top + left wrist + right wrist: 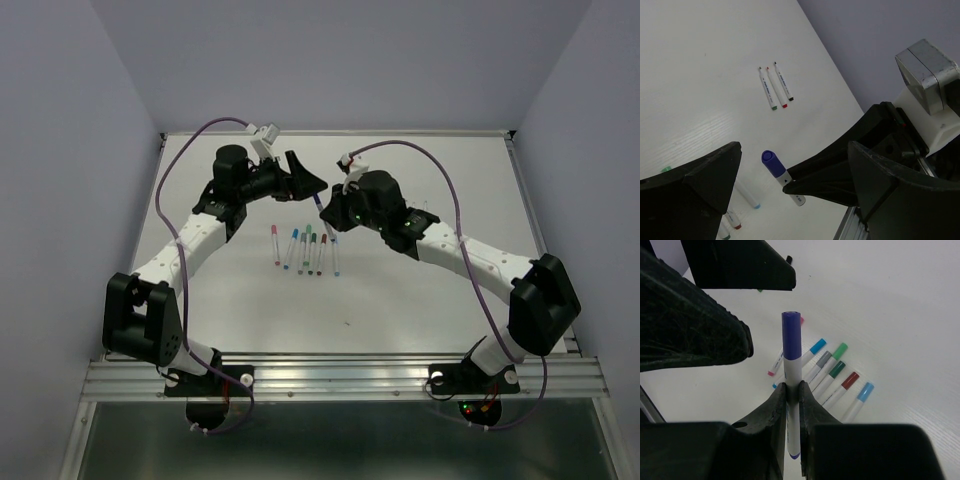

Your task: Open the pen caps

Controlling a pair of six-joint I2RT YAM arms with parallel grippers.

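one purple-capped pen (791, 350), a trio of pens (776, 86), about seven in the row of pens (308, 250); roughly eleven altogether. two arms (200, 235).

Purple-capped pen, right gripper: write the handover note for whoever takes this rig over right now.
Right gripper: shut on the purple-capped pen, held in the air, its cap pointing toward the other arm.
Left gripper: open wide, empty; in its wrist view the fingers flank that cap without touching it.
On the table: a row of capped pens between the arms; three more pens lie apart.
Done: caps off the three pens lying apart.
Left: close the left gripper on the purple cap, pull it off, then likely repeat for the rest.
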